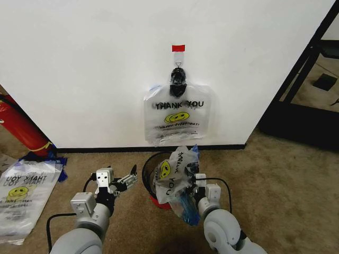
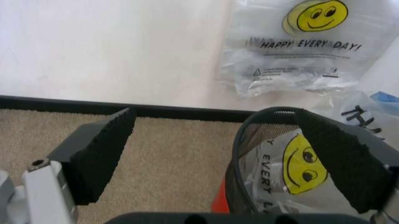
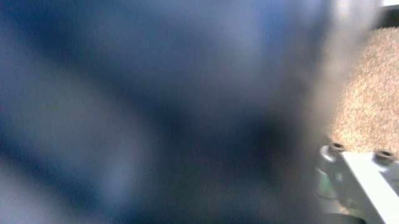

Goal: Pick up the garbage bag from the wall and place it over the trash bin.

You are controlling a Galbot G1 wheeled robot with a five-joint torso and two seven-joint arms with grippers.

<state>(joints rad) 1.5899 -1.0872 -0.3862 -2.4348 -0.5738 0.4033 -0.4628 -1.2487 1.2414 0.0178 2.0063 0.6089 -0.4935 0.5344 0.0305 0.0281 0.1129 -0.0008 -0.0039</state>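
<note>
While the left gripper [image 1: 130,177] is held with jaws wide beside the bin [image 1: 146,170], the bag [image 1: 172,172] (crumpled) is draped over the rim at the right gripper [image 1: 197,182], its jaws hidden. Another bag [image 1: 177,120] is clipped to the wall [image 1: 79,69].

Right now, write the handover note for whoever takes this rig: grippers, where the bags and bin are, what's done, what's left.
Left gripper: open, holding nothing, low beside the trash bin on its left, by the rim.
Right gripper: at the bin's right side, buried in bag plastic; its fingers cannot be made out.
Garbage bag: off the wall, crumpled over the bin, partly inside the rim and partly bunched above it on the right.
Another bag hangs from the black clip on the wall.
Done: the pick from the wall.
Left: spreading the bag's mouth around the rim, most likely starting on the left side.
</note>
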